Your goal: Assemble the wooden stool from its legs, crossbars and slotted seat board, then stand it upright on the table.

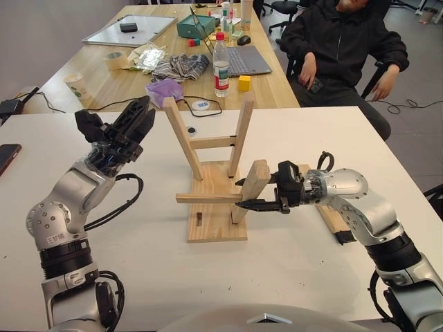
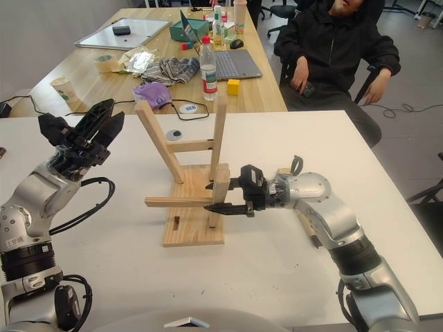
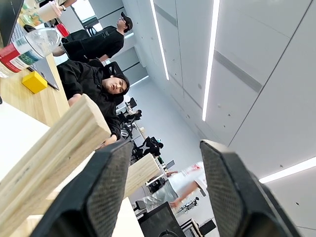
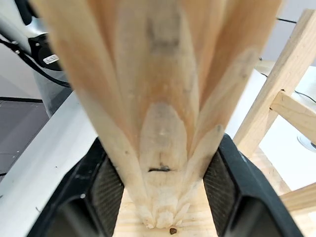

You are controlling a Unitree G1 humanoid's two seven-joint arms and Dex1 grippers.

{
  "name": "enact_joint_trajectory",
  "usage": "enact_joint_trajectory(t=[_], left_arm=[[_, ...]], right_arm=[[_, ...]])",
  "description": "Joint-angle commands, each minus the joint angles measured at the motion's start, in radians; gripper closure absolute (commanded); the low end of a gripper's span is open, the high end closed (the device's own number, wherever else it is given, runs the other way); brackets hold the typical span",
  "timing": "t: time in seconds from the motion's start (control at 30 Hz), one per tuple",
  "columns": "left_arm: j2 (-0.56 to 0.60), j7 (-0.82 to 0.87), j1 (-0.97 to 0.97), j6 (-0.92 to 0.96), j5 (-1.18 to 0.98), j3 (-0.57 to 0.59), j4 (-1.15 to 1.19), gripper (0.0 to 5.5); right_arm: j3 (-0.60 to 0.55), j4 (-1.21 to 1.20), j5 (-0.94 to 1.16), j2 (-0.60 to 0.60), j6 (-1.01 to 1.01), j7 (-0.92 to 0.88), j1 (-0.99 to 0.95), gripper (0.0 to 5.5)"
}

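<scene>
Slotted seat board [image 1: 214,225] lies flat on the white table [image 1: 291,263], far leg pair [image 1: 181,131] seated; right gripper [image 1: 242,194] opens around a third leg [image 1: 253,178] upright on it, apparently already standing in its slot; left gripper [image 1: 114,121] spread, raised alongside.

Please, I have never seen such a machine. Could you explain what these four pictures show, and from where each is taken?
It is a humanoid robot with two arms, each ending in a two-finger gripper. Two pictures come from cameras in its head, looking down at a white table; the other two come from cameras on its wrists. On the table lies a flat seat board, with two joined legs standing tilted on it. The right gripper is opening around a third leg upon the board. The left gripper is raised, open and empty.
</scene>
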Motion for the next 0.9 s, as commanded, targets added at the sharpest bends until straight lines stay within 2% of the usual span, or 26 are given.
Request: enact_joint_trajectory(t=[0.03, 0.2, 0.37, 0.4, 0.57, 0.63, 0.73, 0.9], left_arm=[[0.018, 0.003, -0.003, -0.019, 0.032, 0.025, 0.011, 2.99], [0.022, 0.005, 0.02, -0.039, 0.036, 0.051, -0.014, 2.99], [0.017, 0.029, 0.115, -0.071, 0.011, 0.115, -0.1, 2.99], [0.013, 0.037, 0.132, -0.08, 0.006, 0.125, -0.118, 2.99], [-0.028, 0.124, 0.188, -0.204, 0.042, 0.175, -0.25, 2.99], [-0.037, 0.156, 0.206, -0.256, 0.079, 0.192, -0.299, 2.99], [-0.019, 0.169, 0.211, -0.329, 0.273, 0.174, -0.318, 2.99], [-0.022, 0.153, 0.193, -0.389, 0.463, 0.132, -0.342, 2.99]], right_arm=[[0.01, 0.016, -0.041, -0.04, 0.172, -0.066, 0.06, 2.62], [0.019, 0.001, -0.137, -0.12, 0.208, -0.049, 0.054, 1.85], [-0.157, -0.003, -0.214, -0.22, 0.289, -0.202, 0.108, 1.85], [-0.192, 0.002, -0.23, -0.222, 0.298, -0.245, 0.124, 1.65], [-0.362, -0.04, -0.227, -0.129, 0.413, -0.441, 0.225, 0.84], [-0.403, -0.059, -0.217, -0.109, 0.449, -0.479, 0.25, 0.84], [-0.449, -0.073, -0.193, -0.079, 0.497, -0.502, 0.332, 0.84], [-0.453, -0.064, -0.181, -0.06, 0.515, -0.514, 0.428, 0.84]])
